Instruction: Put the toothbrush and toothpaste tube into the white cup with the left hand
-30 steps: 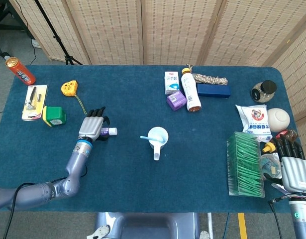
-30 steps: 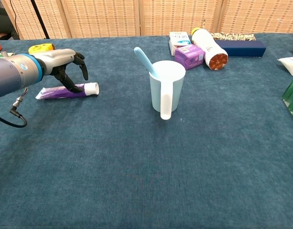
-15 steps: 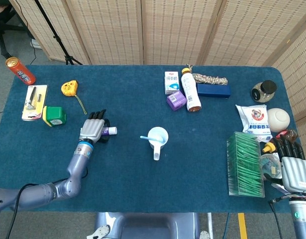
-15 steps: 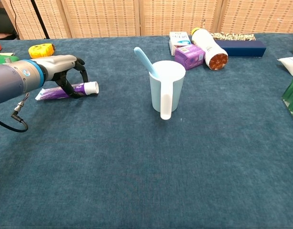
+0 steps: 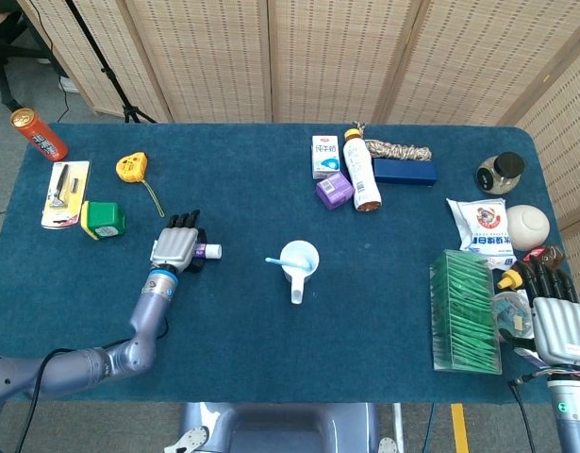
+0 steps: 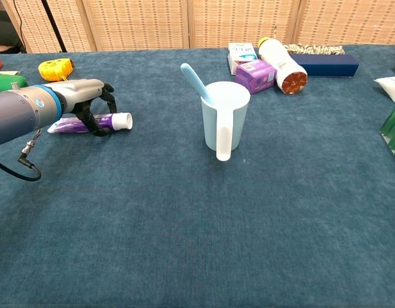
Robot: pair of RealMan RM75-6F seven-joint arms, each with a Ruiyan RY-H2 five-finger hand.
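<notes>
The toothbrush sits in the white cup. My left robot hand curls around the toothpaste tube; whether it grips, I cannot tell. Next I lift it.

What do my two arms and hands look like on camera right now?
The left arm is silver-grey with a blue band at the wrist and a thin black cable looping below. The left hand and right hand both have a silver back and black fingers.

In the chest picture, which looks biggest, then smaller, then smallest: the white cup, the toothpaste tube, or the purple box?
1. white cup
2. toothpaste tube, partly under the left hand
3. purple box, though it sits farther back, so it may only look smaller.
</notes>
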